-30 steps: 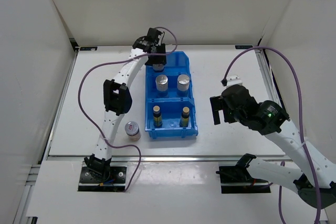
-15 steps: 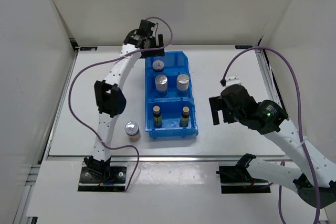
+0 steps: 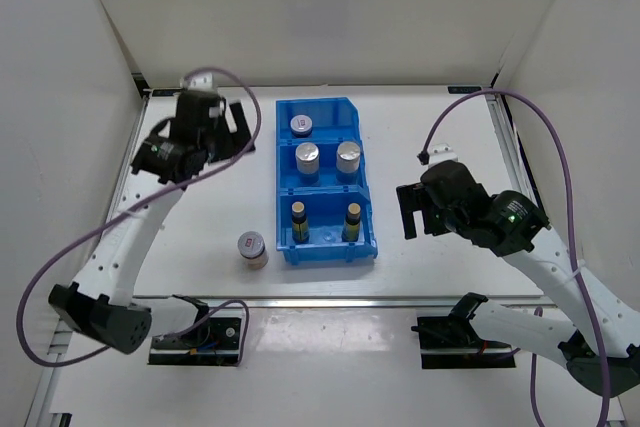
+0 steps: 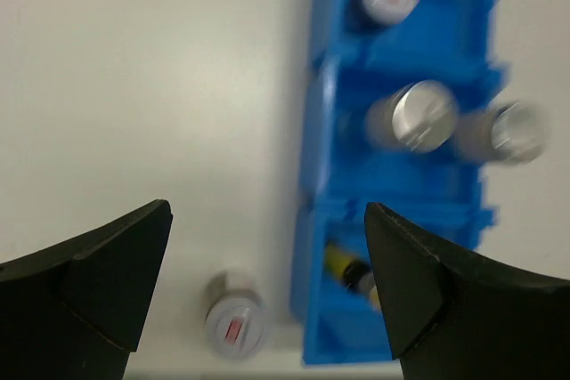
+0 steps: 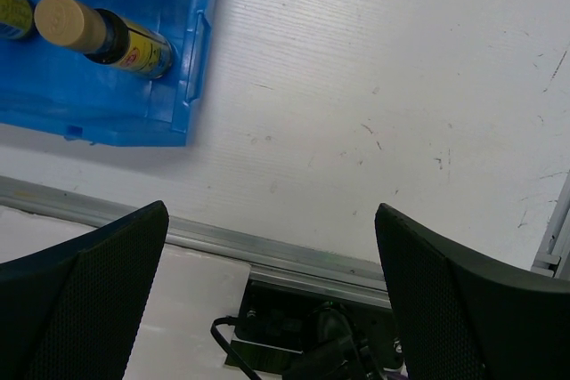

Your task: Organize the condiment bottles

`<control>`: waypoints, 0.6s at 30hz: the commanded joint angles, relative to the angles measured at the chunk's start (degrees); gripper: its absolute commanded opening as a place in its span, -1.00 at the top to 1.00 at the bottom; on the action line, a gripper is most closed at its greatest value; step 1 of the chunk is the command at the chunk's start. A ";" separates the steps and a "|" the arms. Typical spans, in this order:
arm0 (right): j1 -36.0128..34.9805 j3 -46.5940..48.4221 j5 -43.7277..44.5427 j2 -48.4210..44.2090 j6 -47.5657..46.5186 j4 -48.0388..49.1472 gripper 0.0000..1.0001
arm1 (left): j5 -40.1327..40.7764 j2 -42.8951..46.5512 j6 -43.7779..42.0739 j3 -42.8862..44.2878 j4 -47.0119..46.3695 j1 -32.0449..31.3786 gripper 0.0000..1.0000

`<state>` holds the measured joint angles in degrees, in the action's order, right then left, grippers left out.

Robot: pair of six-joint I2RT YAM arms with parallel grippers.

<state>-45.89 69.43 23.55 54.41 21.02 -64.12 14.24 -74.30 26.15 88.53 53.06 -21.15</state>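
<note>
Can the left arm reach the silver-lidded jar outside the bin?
Probably yes: the left gripper is open and empty, and the jar stands alone left of the blue bin, nothing between them.

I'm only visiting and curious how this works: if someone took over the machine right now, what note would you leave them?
Left pincer: open, empty, above the table left of the blue three-compartment plastic bin.
Right pincer: open, empty, right of the bin.
Done: two slim dark bottles with tan caps in the near compartment, two stubby silver-lidded jars in the middle, another jar in the far one.
Left: last silver-lidded jar stands on the table left of the bin; it probably goes in the far compartment.
</note>
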 commanded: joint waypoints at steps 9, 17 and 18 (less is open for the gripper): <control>-0.08 3.43 -2.98 -0.71 -0.27 2.33 -1.00 | -10.64 11.11 9.97 -32.79 3.28 -0.56 -1.00; -0.08 3.43 -3.60 -2.03 0.78 1.19 -1.00 | -16.34 5.84 11.38 -37.47 -0.58 -3.02 -1.00; -0.08 3.43 -3.60 -2.55 0.78 1.19 -1.00 | -16.35 5.31 11.38 -37.47 -1.37 -3.89 -1.00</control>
<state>-45.89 70.63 20.40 53.47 20.99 -63.18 1.08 -67.90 36.49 51.81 55.07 -23.42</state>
